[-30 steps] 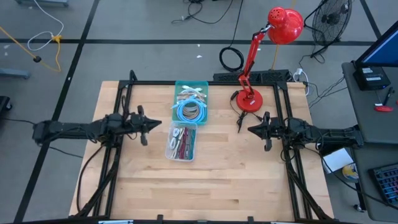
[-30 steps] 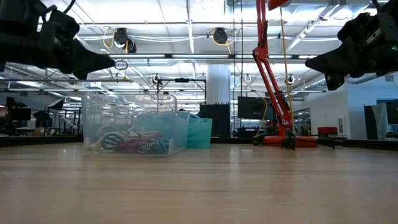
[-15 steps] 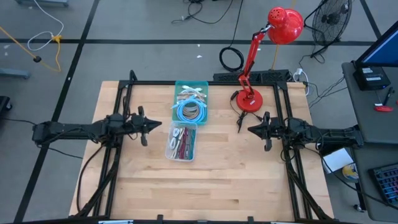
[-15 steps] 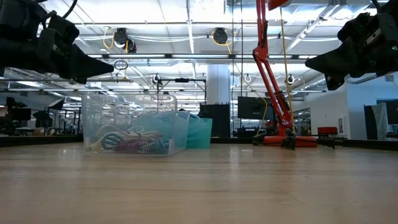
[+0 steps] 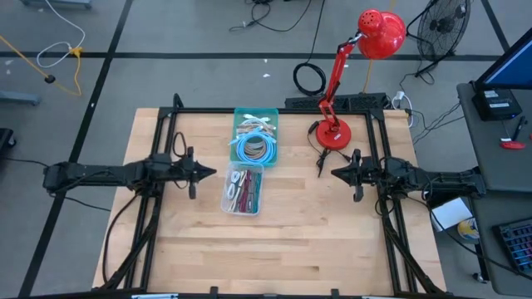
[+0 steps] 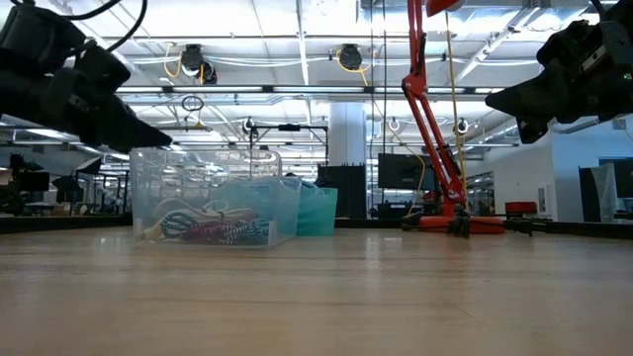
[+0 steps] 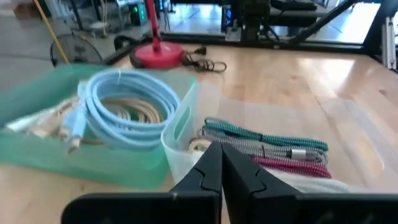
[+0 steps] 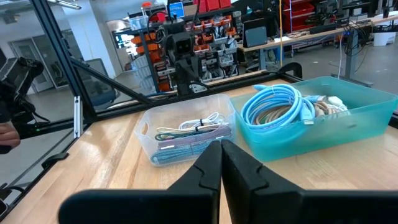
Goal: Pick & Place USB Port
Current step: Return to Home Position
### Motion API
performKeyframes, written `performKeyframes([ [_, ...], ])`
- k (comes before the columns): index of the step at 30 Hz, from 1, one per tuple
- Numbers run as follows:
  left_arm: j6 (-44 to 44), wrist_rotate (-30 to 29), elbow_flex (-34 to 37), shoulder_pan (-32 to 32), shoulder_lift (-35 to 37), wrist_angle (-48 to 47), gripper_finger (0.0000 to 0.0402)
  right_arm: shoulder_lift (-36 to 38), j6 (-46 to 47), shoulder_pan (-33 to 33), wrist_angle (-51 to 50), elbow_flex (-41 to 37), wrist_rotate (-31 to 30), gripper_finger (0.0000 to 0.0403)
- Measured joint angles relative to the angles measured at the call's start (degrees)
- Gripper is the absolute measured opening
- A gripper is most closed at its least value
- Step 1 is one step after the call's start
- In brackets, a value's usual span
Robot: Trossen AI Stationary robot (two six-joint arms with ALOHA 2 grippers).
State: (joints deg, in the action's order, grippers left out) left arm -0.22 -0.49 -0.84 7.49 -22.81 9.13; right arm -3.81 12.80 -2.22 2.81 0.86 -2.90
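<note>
On the pale wooden bench [image 5: 291, 241] stand two bins, touching end to end: a blue-green plastic bin [image 5: 255, 110] at 12 o'clock and a transparent plastic bin [image 5: 243, 213] at 6 o'clock of it. The blue-green one holds a light blue coiled USB cable [image 5: 253, 149] over a beige coil [image 7: 134, 112] and a whitish cable [image 5: 255, 126]. The clear one holds a white tied USB cable [image 5: 235, 177] beside three braided ones: teal [image 7: 261, 134], grey [image 7: 249, 148] and maroon [image 7: 286, 165]. The left tool [image 5: 208, 173] hangs just at 9 o'clock of the clear bin, fingers pressed together on nothing. Since half a second ago it has dipped lower and now noses down towards the bin's rim (plainest in the low view). The right tool [image 5: 335, 174] waits well off at 3 o'clock, unmoved, its fingers likewise together and empty. One red desk lamp [image 5: 332, 133] stands at 3 o'clock of the blue-green bin.
</note>
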Motion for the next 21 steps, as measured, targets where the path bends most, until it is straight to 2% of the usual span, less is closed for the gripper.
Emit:
performKeyframes([
  [5,-2.0,-0.1,0.0,0.0,0.0,-4.0,0.0009,0.0,0.0,0.0,0.0,0.0,0.0,0.0004],
  [10,-7.5,-5.6,-0.1,0.0,-0.1,-7.0,0.0020,0.0,0.0,0.0,0.0,0.0,0.0,0.0004],
  [14,-3.5,-9.7,-0.1,0.0,0.0,-7.1,0.0020,0.0,0.0,0.0,0.0,0.0,0.0,0.0004],
  [17,-0.2,-9.9,-0.1,0.0,-0.1,-7.1,0.0021,0.0,0.0,0.0,0.0,0.0,0.0,0.0004],
  [21,-0.6,-10.1,-0.1,0.0,-0.1,-6.5,0.0021,0.0,0.0,0.0,0.0,0.0,0.0,0.0004],
])
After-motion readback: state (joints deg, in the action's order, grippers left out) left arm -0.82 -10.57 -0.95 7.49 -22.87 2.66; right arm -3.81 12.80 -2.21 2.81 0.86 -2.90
